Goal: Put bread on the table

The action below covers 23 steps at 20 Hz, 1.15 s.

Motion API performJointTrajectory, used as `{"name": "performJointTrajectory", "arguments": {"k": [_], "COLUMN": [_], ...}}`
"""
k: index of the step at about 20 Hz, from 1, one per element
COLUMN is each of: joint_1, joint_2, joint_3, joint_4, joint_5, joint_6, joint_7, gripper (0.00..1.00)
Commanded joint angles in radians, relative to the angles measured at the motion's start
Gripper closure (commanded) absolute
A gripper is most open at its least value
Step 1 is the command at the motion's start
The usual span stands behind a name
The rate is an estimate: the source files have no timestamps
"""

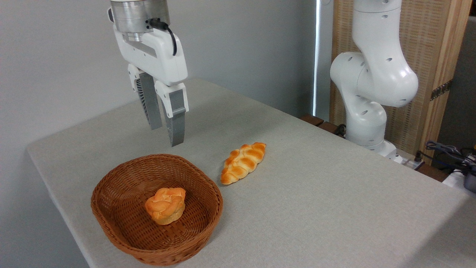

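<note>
golden braided bread [243, 162] lies on the table [334, 193], rightward below the empty, fully opened gripper [167, 137].

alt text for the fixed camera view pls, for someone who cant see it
A long braided bread lies on a grey-beige table, just right of a brown wicker basket holding a small knotted bun. A white robot arm's claw hangs empty above the basket's far rim, fingers wide apart.
</note>
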Motion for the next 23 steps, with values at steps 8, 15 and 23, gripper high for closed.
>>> {"name": "performJointTrajectory", "arguments": {"k": [8,15,23], "joint_1": [0.003,0.003,-0.003], "joint_2": [-0.078,-0.08,-0.092], "joint_3": [0.003,0.005,0.028], "joint_4": [-0.094,-0.094,-0.094], "joint_5": [-0.005,-0.005,-0.005], "joint_6": [-0.051,-0.083,-0.083], "joint_7": [-0.009,-0.02,-0.006], "gripper": [0.0,0.0,0.0]}}
